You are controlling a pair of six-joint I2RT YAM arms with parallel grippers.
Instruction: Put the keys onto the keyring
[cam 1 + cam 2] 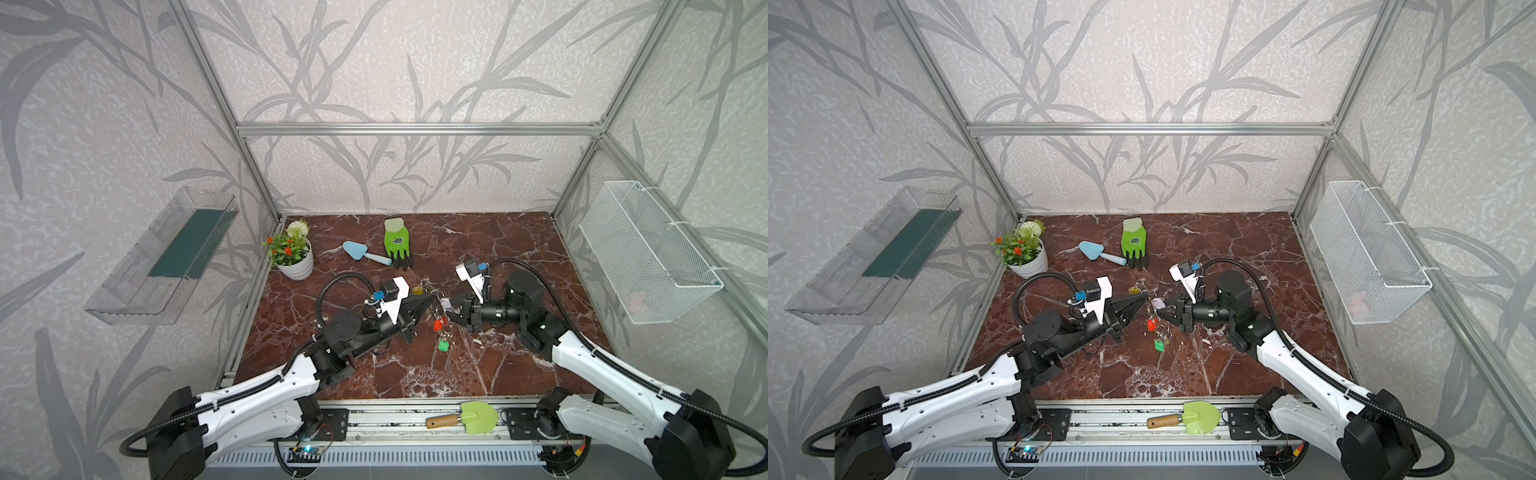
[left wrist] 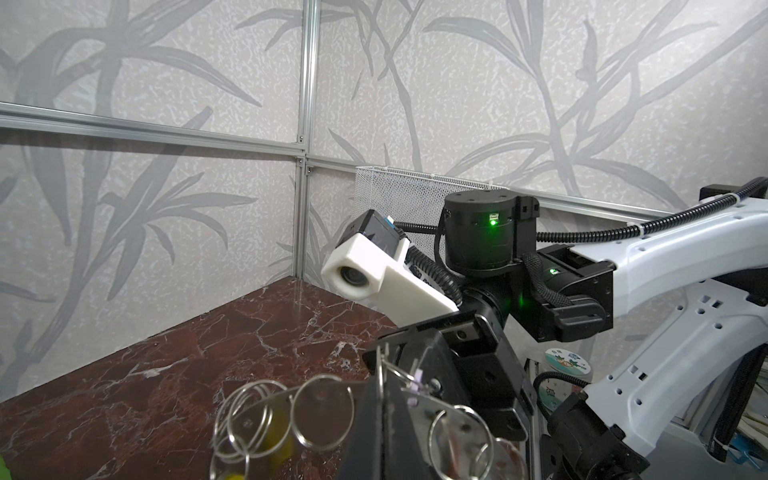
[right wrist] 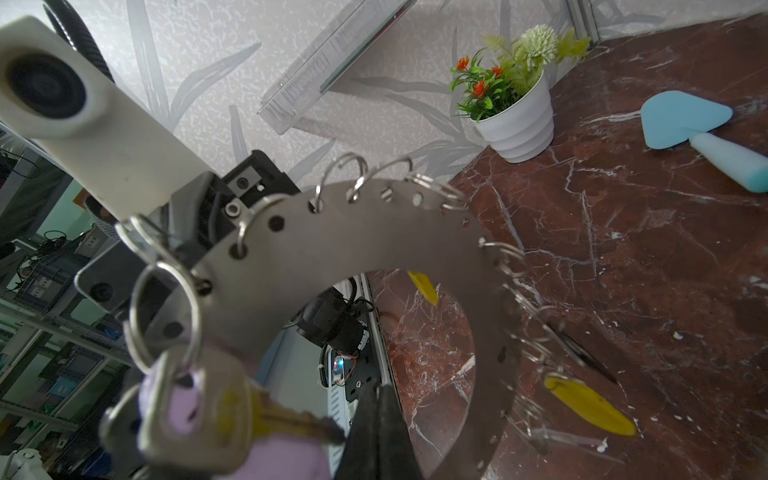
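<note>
L pincer (image 1: 431, 301) shut, clamped on the rim of the keyring (image 3: 374, 232). Ring's up off the tabletop (image 1: 519, 249), mid-frame in both top views. R pincer (image 1: 452, 310) shut too, coming in from the right. Lilac key (image 1: 444, 302) sits right at its tips, can't tell if it's gripped. Red key (image 1: 439, 325) & green key (image 1: 444, 344) dangle below the ring, yellow key (image 1: 417, 291) just upper left of it.
</note>
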